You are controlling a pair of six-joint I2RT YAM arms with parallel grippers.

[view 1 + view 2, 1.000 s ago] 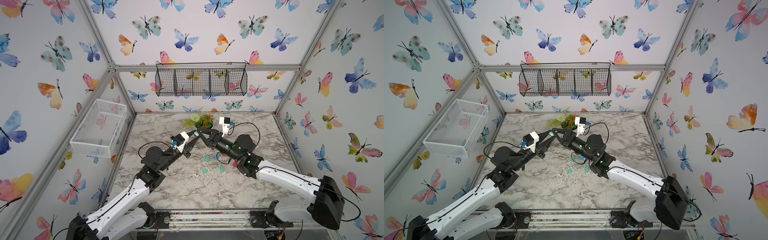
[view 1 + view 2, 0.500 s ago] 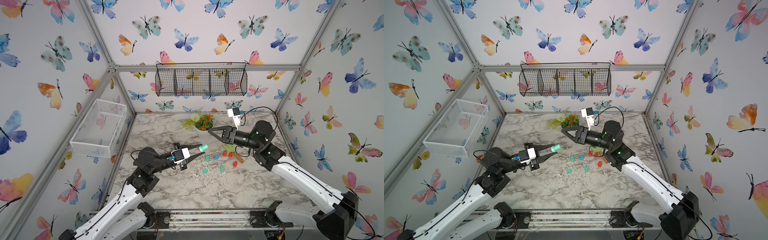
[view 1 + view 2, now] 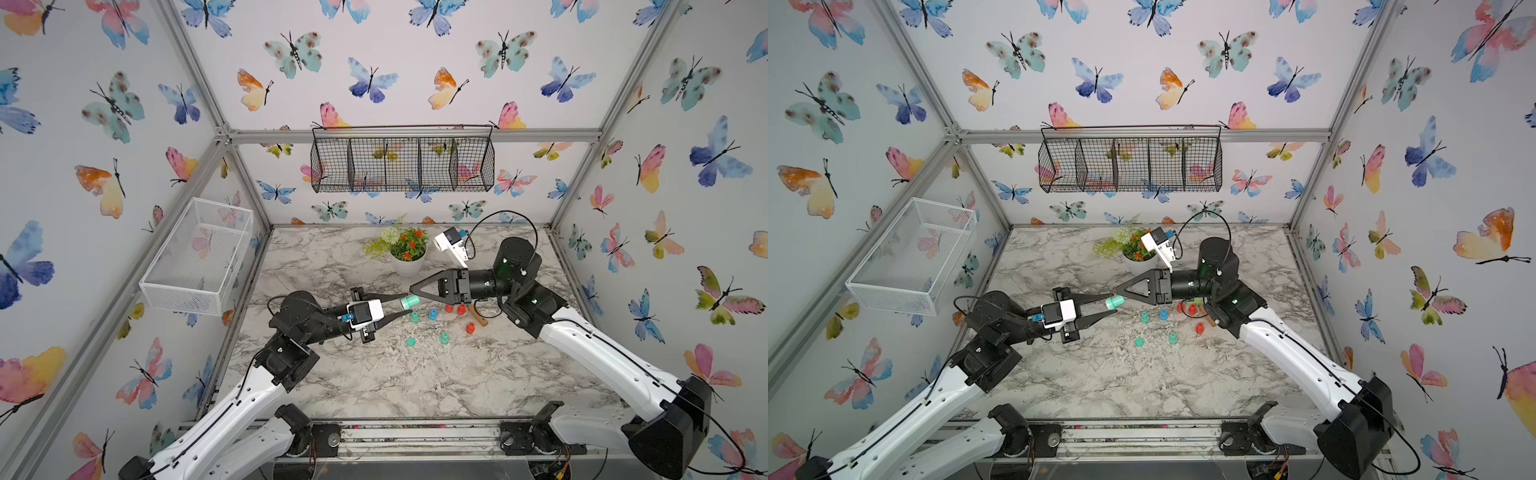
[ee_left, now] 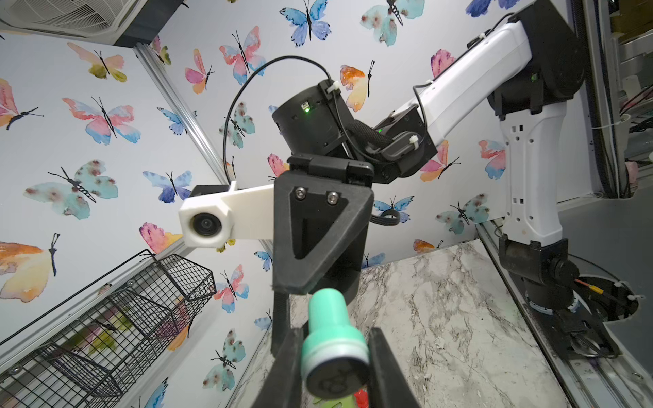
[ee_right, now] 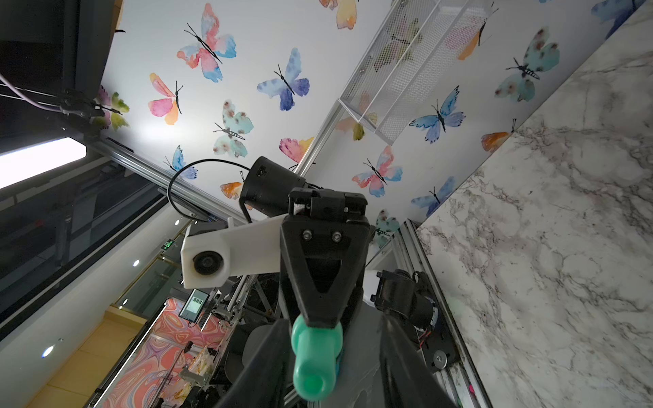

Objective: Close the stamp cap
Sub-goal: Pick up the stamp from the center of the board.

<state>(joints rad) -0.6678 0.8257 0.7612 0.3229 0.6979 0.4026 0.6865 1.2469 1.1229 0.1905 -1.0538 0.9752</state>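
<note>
a: what's the setting?
b: a cell papered with butterflies. a black wire basket point(image 3: 401, 166) hangs on the back wall and a white mesh basket point(image 3: 199, 253) on the left wall, with a marble table point(image 3: 374, 382) below. a flower pot point(image 3: 408, 266) stands near the back edge. small teal, blue and red pieces point(image 3: 444, 337) lie around the middle, toward the right edge.
a: and the arms?
b: they reach in from the two front corners and meet tip to tip above the middle of the table. the left gripper point(image 3: 406, 304) is clamped on the teal stamp point(image 4: 334, 346), its fingers on the wide collar. the right gripper point(image 3: 412, 289) stands partly open. in the right wrist view its fingers sit either side of the handle, and i see no sure contact.
a: how does the stamp lie?
b: roughly level, with its long axis running from the left edge toward the right edge. the rounded handle points at the right gripper. the wide end, a dark face with a drawing, points back at the left wrist. whether a clear cap sits over it i cannot tell.
a: what does the next move turn on?
b: my guess is that line. the right gripper faces the handle end-on, so closing there would take the stamp and free the face end for a cap.
</note>
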